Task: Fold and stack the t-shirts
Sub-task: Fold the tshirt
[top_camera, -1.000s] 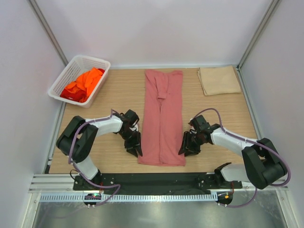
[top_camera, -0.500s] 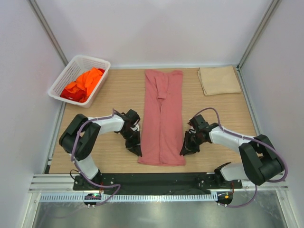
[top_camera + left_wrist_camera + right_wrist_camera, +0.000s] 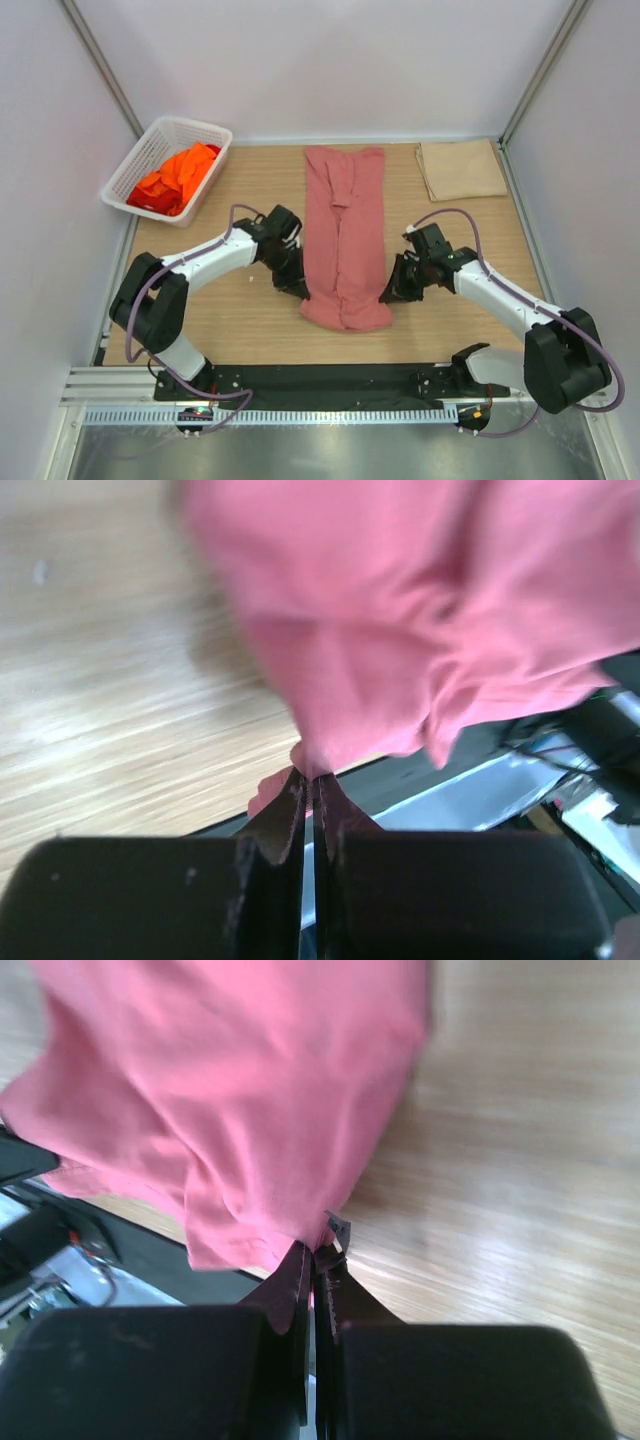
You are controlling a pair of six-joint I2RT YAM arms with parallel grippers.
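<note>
A salmon-pink t-shirt (image 3: 344, 230) lies as a long narrow strip down the middle of the table, its near end lifted and bunched. My left gripper (image 3: 300, 291) is shut on the shirt's near-left edge; in the left wrist view pink cloth (image 3: 420, 630) hangs from the pinched tips (image 3: 312, 776). My right gripper (image 3: 388, 293) is shut on the near-right edge, with pink cloth (image 3: 230, 1110) draped from its tips (image 3: 318, 1250). Orange and red t-shirts (image 3: 175, 177) sit in the basket.
A white lattice basket (image 3: 131, 168) stands at the far left corner. A folded beige cloth (image 3: 460, 168) lies at the far right. Grey walls and posts enclose the table; a black strip and metal rail (image 3: 330, 380) run along the near edge.
Both grippers closed on the near corners of the pink shirt and moved up and away from the near edge, lifting that end so it bunches; before, the shirt lay flat.
</note>
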